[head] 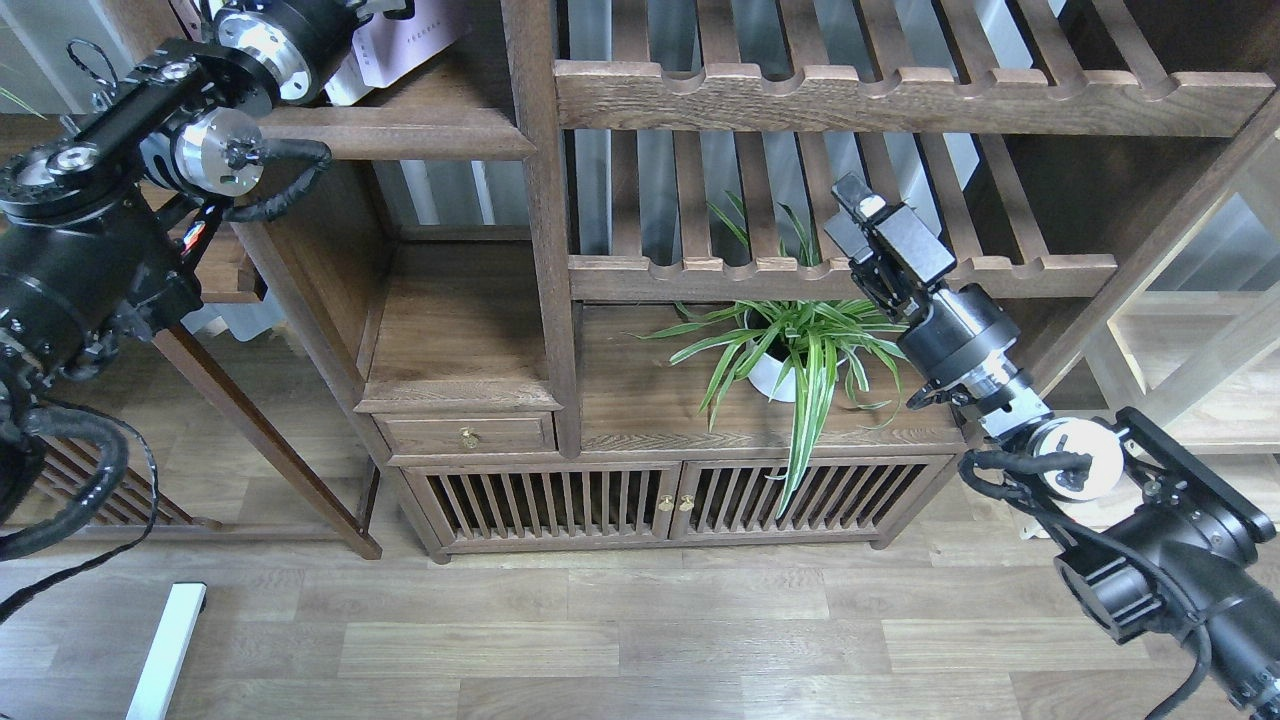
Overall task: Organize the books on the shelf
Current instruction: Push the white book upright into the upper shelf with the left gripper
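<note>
The left arm reaches up to the top-left corner, where its hand [385, 8] is cut off by the frame edge, so I cannot tell if it is clenched or released; a pale lavender-white book [405, 45] lies on the dark-brown shelf [400, 130] just beside it; the right hand [858, 205] hangs empty before the slatted rack [840, 270], above a potted plant [785, 350], whether clenched I cannot tell.

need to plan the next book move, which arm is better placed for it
Left. Its arm already reaches up to the shelf beside the pale lavender book, while the right gripper hangs in front of the slatted rack.
</note>
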Motion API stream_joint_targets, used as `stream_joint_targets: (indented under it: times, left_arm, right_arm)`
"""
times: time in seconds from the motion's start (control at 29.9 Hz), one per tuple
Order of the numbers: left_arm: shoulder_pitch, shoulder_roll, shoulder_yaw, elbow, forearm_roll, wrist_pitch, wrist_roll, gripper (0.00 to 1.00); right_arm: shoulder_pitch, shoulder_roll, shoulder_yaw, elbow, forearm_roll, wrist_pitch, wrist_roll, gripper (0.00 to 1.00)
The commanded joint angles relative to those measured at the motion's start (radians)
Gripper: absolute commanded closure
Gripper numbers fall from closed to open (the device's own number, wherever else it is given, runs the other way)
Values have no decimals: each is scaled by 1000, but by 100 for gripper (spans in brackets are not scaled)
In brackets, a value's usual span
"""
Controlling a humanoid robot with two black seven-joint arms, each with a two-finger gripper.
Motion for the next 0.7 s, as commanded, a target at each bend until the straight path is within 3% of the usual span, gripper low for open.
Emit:
stream_joint_targets:
  times: [0.0, 0.2, 0.33, 0.67]
  left_arm:
    - [12, -1, 1, 0, -1, 0, -25, 86]
    - [17, -6, 2, -3, -2, -1, -36, 84]
    - [28, -6, 2, -4, -2, -1, -38, 75]
    - [28, 2, 29, -9, -2, -1, -48, 63]
  right_arm:
    - [0, 0, 0, 0, 0, 0, 0, 10]
    - [0, -1, -1, 0, 0, 0, 0, 10]
    - [0, -3, -1, 0, 0, 0, 0, 10]
    - [-2, -11, 0, 0, 0, 0, 0, 10]
